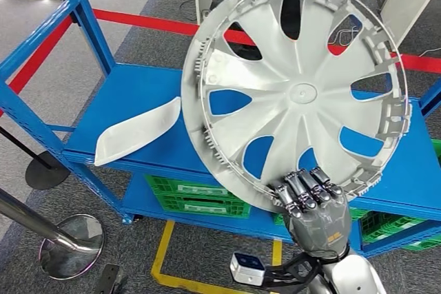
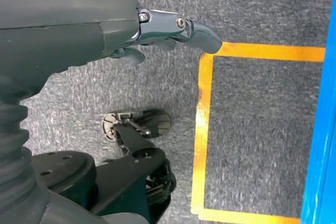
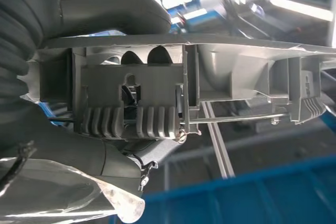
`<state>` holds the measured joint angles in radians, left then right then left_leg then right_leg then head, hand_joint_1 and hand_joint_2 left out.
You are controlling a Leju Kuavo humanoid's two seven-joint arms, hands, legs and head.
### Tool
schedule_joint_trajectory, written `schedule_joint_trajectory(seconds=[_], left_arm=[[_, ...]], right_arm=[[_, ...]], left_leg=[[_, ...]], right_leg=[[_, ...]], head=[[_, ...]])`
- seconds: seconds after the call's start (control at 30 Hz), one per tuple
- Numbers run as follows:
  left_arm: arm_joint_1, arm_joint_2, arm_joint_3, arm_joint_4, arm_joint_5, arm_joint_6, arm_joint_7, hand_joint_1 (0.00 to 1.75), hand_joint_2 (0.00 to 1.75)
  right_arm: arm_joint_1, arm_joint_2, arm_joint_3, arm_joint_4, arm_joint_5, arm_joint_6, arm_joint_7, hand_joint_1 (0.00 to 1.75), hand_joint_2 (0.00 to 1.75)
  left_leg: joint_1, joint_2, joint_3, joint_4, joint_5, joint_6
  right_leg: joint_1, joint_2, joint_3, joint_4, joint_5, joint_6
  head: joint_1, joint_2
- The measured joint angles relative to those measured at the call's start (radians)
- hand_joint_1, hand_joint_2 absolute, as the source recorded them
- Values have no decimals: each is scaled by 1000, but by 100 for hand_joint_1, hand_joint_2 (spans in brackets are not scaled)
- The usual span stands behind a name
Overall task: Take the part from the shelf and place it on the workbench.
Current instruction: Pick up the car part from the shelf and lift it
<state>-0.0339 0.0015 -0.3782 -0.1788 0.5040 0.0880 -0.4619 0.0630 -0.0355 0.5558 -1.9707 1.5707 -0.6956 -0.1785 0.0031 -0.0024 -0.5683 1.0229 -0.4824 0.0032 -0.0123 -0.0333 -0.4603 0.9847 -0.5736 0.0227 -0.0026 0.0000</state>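
right hand (image 3: pixel 118 24) grips wheel cover (image 3: pixel 166 87) rim | blue shelf (image 3: pixel 257 198) beyond

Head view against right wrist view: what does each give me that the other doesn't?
Head view alone: the whole hubcap lifted over the blue shelf, a white curved part lying on it, green crates below. Right wrist view alone: the rim's ribbed clips and wire ring edge-on, with the thumb across the face. Both: the right hand holding the rim.
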Motion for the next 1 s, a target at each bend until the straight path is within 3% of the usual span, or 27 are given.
schedule_joint_trajectory(seconds=[0.37,0.57,0.7,0.83,0.93,1.0], left_arm=[[0,0,6,1,3,-5,-20,0,175],[0,0,11,1,19,-5,-26,0,175],[0,0,16,1,21,9,-32,0,175],[0,2,16,1,20,17,-33,0,175],[0,3,17,1,20,18,-34,0,175],[-1,1,17,1,20,18,-35,0,175]], right_arm=[[-17,-4,28,-42,-35,1,-4,175,175],[17,-1,25,0,-353,1,-222,175,175],[41,1,22,45,-469,1,-257,175,175],[53,1,17,70,-489,1,-256,175,175],[56,1,17,78,-489,1,-258,175,175],[57,1,16,81,-489,1,-258,175,175]], left_leg=[[0,0,0,0,0,0],[-3,0,0,1,0,0],[-6,0,0,2,-2,3],[-13,0,-1,4,-6,10],[-9,0,11,-15,0,23],[-2,-1,24,-32,5,33]], right_leg=[[0,0,0,0,0,0],[-3,0,0,-1,0,0],[-7,0,-1,-1,0,2],[-14,0,-1,-3,2,8],[-15,4,-2,-2,-6,17],[-13,18,-41,70,-43,19]], head=[[0,0],[0,0],[0,0],[0,0],[1,0],[5,0]])
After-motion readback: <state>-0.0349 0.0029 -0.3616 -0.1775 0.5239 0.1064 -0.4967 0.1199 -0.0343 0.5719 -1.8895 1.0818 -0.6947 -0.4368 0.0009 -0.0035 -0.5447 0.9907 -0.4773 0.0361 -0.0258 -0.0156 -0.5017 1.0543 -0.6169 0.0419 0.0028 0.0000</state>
